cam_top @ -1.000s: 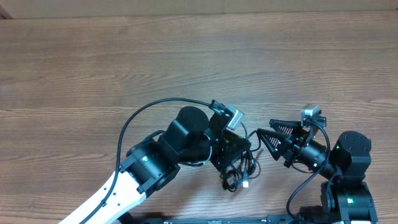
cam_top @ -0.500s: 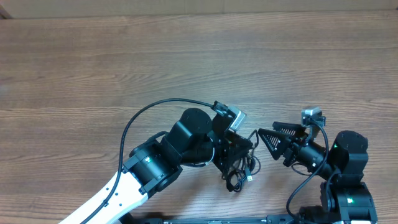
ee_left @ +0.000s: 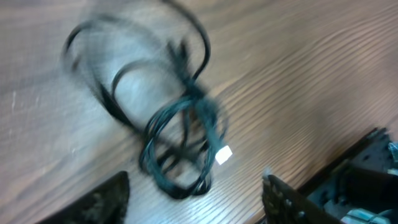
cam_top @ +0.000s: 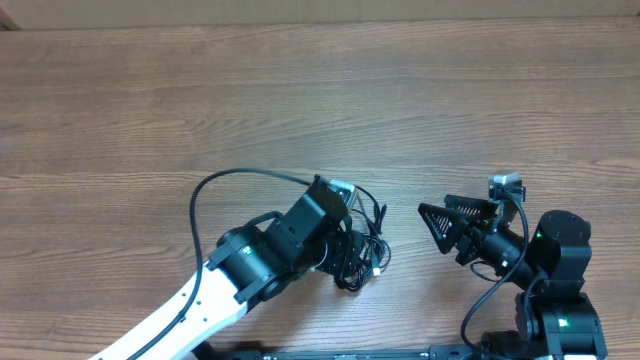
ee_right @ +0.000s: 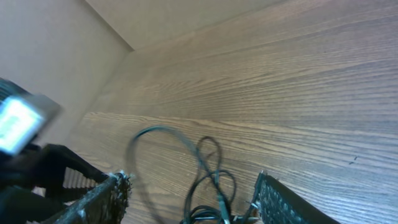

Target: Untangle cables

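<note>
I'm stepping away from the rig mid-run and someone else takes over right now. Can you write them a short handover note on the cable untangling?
Left end effector: open, holding nothing, well above the cables.
Right end effector: open and empty, off to the cables' right, pointing at them.
Cables: one bunch of overlapping loops on the table, near the front edge, with one light plug tip showing.
Done: no cord is separated from the bunch.
Left: probably grip a strand with each arm, pull the loops apart and lay the cords out singly.
</note>
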`<state>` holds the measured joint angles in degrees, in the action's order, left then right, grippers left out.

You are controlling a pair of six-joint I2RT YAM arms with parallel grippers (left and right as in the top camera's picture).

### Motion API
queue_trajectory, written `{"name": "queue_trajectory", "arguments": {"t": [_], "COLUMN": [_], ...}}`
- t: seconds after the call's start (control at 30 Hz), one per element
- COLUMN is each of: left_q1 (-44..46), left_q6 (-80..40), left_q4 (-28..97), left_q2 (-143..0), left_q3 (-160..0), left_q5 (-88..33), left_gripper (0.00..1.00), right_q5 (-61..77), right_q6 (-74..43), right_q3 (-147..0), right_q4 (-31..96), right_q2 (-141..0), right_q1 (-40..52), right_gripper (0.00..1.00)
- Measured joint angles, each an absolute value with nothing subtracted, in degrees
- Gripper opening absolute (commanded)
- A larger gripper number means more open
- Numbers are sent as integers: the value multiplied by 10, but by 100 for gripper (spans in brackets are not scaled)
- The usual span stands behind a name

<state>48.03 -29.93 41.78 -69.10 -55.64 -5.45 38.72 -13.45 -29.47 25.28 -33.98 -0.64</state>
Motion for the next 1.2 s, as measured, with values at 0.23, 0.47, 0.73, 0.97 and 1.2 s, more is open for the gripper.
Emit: {"name": "queue_trajectory", "arguments": {"t": [0.23, 0.47, 0.73, 0.97, 1.2], "left_q1": [480, 480, 480, 480, 480], "left_q6": [-461, -526, -566, -581, -546], "left_q4": [453, 385, 347, 337, 297], "left_q2": [-745, -892, -981, -983, -983], "left_q3": [-557, -557, -557, -557, -557], "left_q5": [-25, -75, -83, -75, -66], "left_gripper": [100, 55, 38, 4, 4], "right_q5": [387, 385, 359, 294, 286], "right_q6": [-135, -135, -135, -146, -148], "right_q3": [-295, -295, -295, -295, -295], "right_q4": [255, 256, 269, 292, 292], "right_q2": [-340, -340, -340, -340, -340], "right_q1": [-6, -6, -6, -6, -6], "right_gripper": [66, 66, 67, 67, 67]}}
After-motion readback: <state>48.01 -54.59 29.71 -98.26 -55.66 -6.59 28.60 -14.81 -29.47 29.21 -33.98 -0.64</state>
